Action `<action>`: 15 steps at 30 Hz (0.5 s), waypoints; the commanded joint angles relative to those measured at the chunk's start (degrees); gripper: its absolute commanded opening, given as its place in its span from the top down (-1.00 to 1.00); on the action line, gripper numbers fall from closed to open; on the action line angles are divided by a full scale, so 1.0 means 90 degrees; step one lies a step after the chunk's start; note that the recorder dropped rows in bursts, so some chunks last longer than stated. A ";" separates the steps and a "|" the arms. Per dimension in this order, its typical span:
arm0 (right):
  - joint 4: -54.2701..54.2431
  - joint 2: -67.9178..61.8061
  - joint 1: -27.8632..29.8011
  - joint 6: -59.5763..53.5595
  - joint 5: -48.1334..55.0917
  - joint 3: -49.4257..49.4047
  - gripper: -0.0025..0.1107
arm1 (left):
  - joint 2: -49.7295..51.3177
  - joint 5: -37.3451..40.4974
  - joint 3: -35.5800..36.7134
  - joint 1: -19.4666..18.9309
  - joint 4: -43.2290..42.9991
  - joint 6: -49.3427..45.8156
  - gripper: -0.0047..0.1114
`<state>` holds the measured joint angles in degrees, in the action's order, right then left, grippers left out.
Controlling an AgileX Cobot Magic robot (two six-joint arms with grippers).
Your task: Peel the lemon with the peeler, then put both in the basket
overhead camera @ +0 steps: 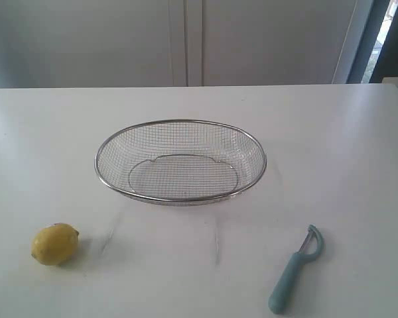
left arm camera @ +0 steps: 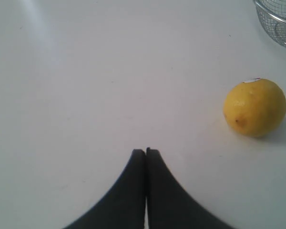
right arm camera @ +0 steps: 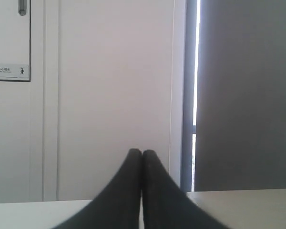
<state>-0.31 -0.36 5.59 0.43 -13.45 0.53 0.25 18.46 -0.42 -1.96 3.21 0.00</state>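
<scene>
Exterior view | lemon (overhead camera: 54,244) at 8 o'clock of basket (overhead camera: 186,201), peeler (overhead camera: 294,271) at 4 o'clock | my left gripper (left arm camera: 146,151) and right gripper (right arm camera: 142,152) closed, empty | lemon likely firm, slippery: clamp its middle

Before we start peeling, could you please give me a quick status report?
Left gripper and right gripper shut, empty. Small yellow lemon, teal-handled metal peeler lying on white table, untouched. Silver wire-mesh basket empty; nothing blocking.
</scene>
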 commanded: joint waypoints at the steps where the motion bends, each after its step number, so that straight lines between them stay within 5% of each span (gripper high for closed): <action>1: -0.0014 0.0040 0.0021 -0.0048 0.0020 0.0281 0.96 | -0.0028 0.0019 0.0047 -0.0007 0.0018 0.0000 0.92; 15: -0.0014 -0.0678 0.0021 -0.0048 0.1531 0.1872 0.96 | -0.0028 0.0019 0.0047 -0.0007 0.0018 0.0000 0.92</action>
<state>-0.31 -4.08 5.59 0.43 -1.29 14.67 0.25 18.46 -0.42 -1.96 3.21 0.00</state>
